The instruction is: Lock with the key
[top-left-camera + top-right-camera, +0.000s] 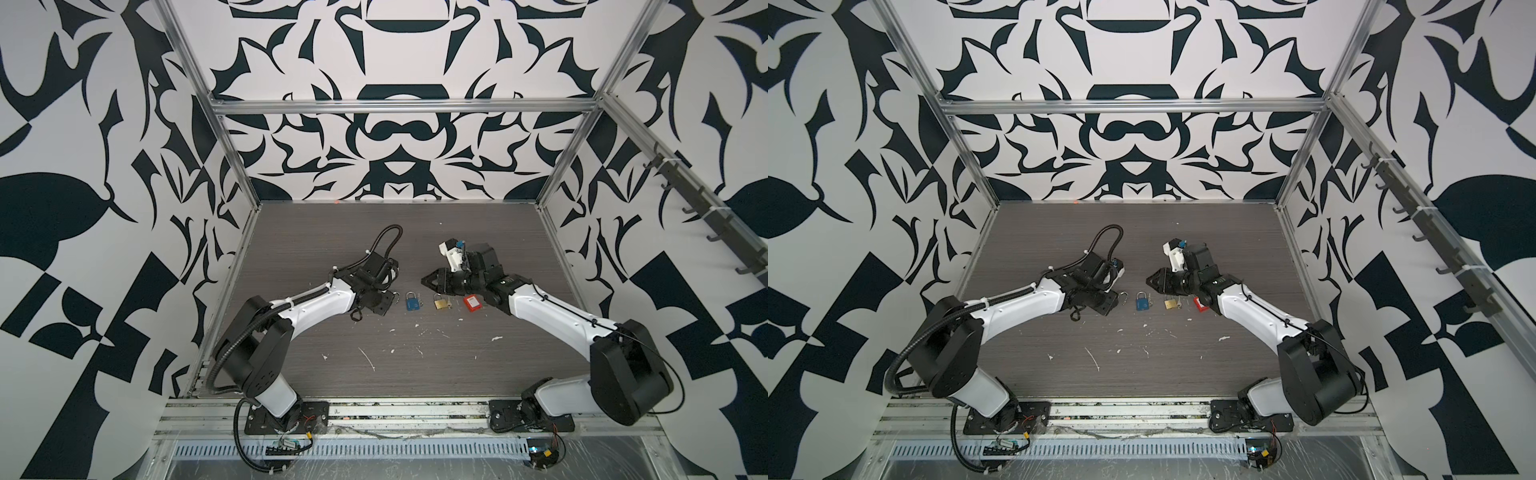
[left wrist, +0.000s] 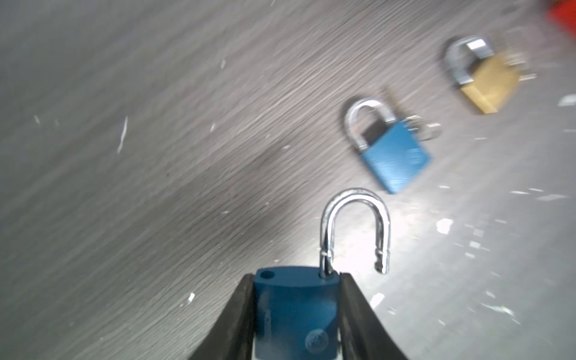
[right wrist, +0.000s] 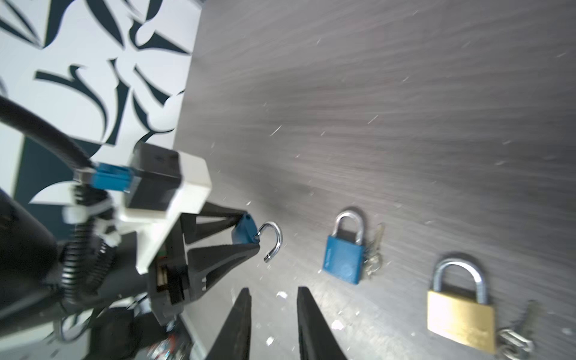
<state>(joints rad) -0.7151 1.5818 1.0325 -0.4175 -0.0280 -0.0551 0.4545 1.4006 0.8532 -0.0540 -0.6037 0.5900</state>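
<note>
1. Open blue padlock (image 2: 296, 311): its body is clamped on both sides by the left jaws. It sits at the left end of the row of locks in both top views.
2. Chrome shackle (image 2: 355, 218) of that padlock: one leg is seated in the body. The free end is swung out past the side of the body, leaving its hole (image 2: 266, 275) uncovered. It shows as a small hook in a top view (image 1: 397, 296).
3. Left jaws: clenched on item 1, and the shackle points toward the other locks.
4. Shut blue padlock (image 1: 412, 302) (image 3: 344, 258): lies flat on the bench (image 1: 415, 374), just beside item 1 but apart from it, with its shackle closed.
5. Key bunch (image 3: 375, 246): lies on the bench against the side of item 4.
6. Brass padlock (image 1: 441, 302) (image 3: 461, 321): lies flat next in the row with its shackle closed.
7. Second key bunch (image 3: 517, 330): lies by the lower corner of item 6 and is blurred.
8. Red item (image 1: 473, 302): lies on the bench at the right end of the row, partly under the right arm (image 1: 552, 307). What kind of thing it is cannot be told.
9. Right jaws: released, with the fingers (image 3: 246, 311) apart and nothing between them. They are raised behind the row and point toward the left arm.
10. White flecks (image 1: 368, 357): scattered over the near part of the bench.
</note>
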